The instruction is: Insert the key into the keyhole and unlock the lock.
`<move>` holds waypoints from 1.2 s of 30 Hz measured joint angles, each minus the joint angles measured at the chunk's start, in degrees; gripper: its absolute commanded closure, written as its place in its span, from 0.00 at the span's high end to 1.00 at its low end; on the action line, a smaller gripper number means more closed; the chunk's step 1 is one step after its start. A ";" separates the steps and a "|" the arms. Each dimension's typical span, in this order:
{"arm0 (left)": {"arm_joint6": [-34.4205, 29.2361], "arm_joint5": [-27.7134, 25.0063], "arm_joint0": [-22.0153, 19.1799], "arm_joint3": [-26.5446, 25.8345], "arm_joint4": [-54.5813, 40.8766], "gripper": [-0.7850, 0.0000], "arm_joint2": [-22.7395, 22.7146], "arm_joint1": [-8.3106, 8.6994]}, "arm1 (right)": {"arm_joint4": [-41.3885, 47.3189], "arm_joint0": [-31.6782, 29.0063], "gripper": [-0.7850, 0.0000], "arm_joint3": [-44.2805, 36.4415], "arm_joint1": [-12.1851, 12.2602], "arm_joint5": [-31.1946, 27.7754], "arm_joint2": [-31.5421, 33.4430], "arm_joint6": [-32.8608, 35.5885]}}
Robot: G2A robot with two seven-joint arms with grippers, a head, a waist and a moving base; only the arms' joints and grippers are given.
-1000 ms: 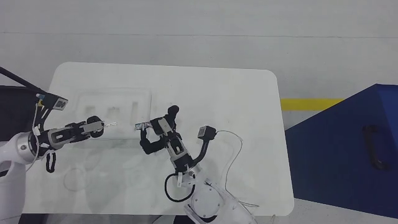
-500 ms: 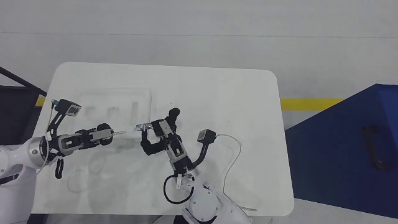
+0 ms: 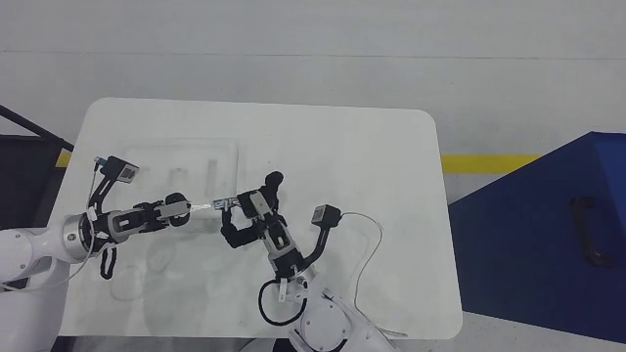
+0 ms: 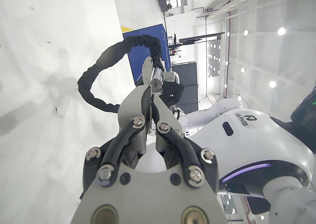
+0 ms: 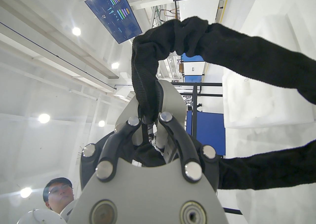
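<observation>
1. Since the earlier frames, the left arm has pushed across the counter (image 3: 372,156) toward the other arm. That has carried the key (image 3: 202,206) from well short of the lock (image 3: 227,201) right up to its metal head. The right arm has barely shifted.
2. Left pincer (image 4: 150,91): clenched on the key (image 4: 151,105), whose blade points out between its fingers at the lock cylinder (image 4: 158,78).
3. Right pincer (image 5: 150,111): clenched on the lock's black sleeved loop (image 5: 145,82), holding the lock up off the counter with its face turned toward the key.
4. Done so far, as I judge it: both things are grasped, lifted and brought end to end.
5. Left to do: the keyhole (image 4: 156,84) is uncovered, with the key tip just beside it. So the key has yet to go in, and the turn to unlock comes after.
</observation>
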 measured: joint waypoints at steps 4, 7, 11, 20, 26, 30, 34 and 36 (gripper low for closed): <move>-0.04 -0.02 0.09 -0.17 -0.30 0.00 0.42 0.11 | -0.59 -0.21 0.00 -0.02 -0.13 0.13 0.29 0.43; -0.17 -0.06 0.23 -0.47 -0.65 0.00 0.41 0.20 | -0.72 -0.20 0.00 0.01 -0.28 0.25 0.44 0.58; -0.45 0.01 0.37 -0.64 -1.16 0.00 0.22 0.34 | -1.02 -0.24 0.00 0.06 -0.47 0.30 0.58 0.72; 0.43 -0.08 0.30 -0.65 -0.44 0.00 0.95 0.58 | -2.43 -0.56 0.00 0.13 -0.74 -0.03 0.88 1.48; 0.57 -0.08 0.31 -1.04 -1.20 0.00 0.85 0.75 | -2.78 -0.95 0.00 0.00 -0.89 -0.07 1.28 1.65; 0.66 -0.23 0.49 -1.15 -1.51 0.00 0.76 0.84 | -2.78 -1.09 0.00 -0.05 -0.98 0.15 1.50 2.04; 0.88 -0.41 0.59 -1.21 -1.70 0.00 0.84 0.92 | -3.11 -1.22 0.00 -0.06 -1.07 0.36 1.71 2.35; 1.04 -0.43 0.59 -1.22 -1.74 0.00 0.90 0.96 | -3.44 -1.24 0.00 -0.03 -1.09 0.27 1.78 2.57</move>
